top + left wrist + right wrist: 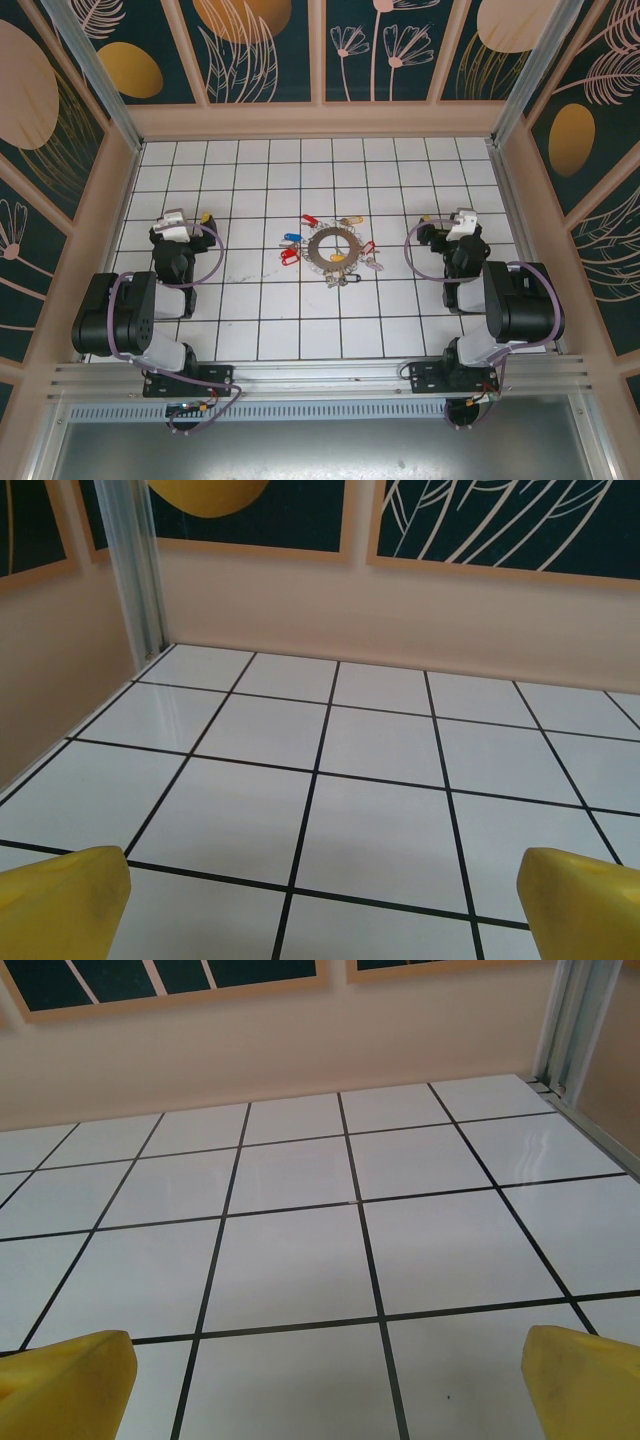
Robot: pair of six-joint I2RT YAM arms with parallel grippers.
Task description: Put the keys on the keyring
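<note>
I judge the task is not yet started: the left gripper [320,910] and right gripper [325,1390] are released and empty, well apart from the keys [290,248] around the keyring [337,246]. Next, 1 arm must reach a key.

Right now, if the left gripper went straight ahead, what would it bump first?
Probably the pale peach back wall; ahead of the left gripper the white tiled floor looks free until there.

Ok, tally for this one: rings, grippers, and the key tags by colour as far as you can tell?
keyring: 1
grippers: 2, left gripper and right gripper
red tags: 4
blue tags: 1
other tags and bare keys: too small to count
Total counted: 8
</note>
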